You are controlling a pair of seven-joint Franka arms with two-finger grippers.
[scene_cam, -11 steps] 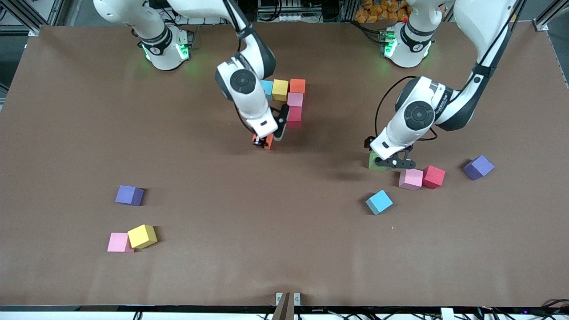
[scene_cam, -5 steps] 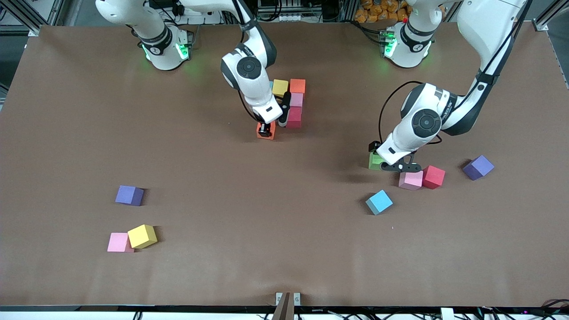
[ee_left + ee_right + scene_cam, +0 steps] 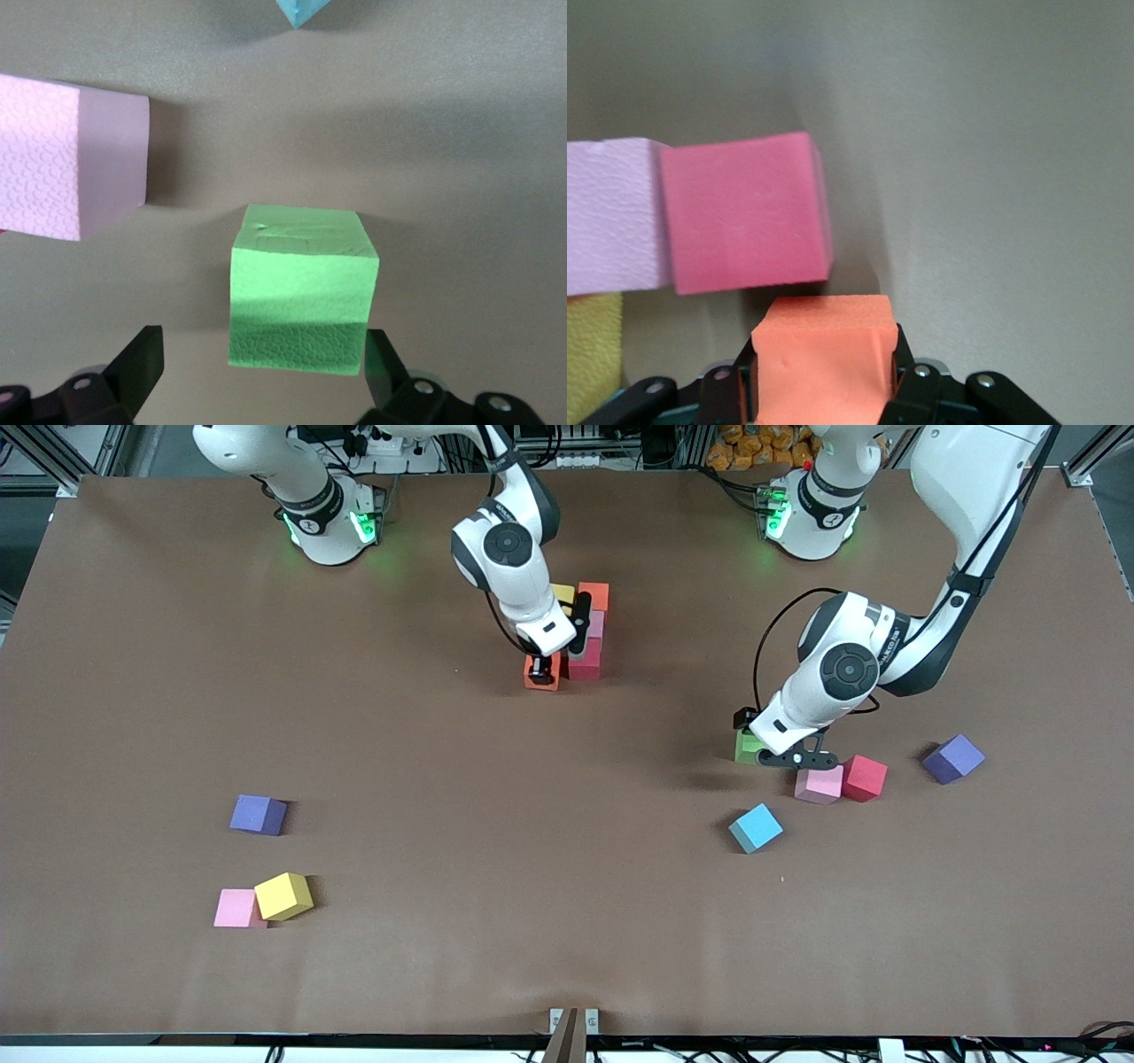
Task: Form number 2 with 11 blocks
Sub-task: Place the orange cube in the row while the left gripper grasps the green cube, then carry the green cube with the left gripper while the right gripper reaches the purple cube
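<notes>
Wrist views give you what the front view hides: right gripper (image 3: 824, 390) clamps an orange block (image 3: 824, 359) beside the crimson block (image 3: 744, 212); left gripper (image 3: 261, 376), fingers apart, straddles the green block (image 3: 301, 297).

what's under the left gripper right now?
A green block sits on the table between the open left gripper fingers, not yet gripped. Its underside is hidden. A pink block lies beside it.

Block (image 3: 542, 673) in right gripper (image 3: 542, 670) just beside the stacked column of blocks (image 3: 586, 657).
</notes>
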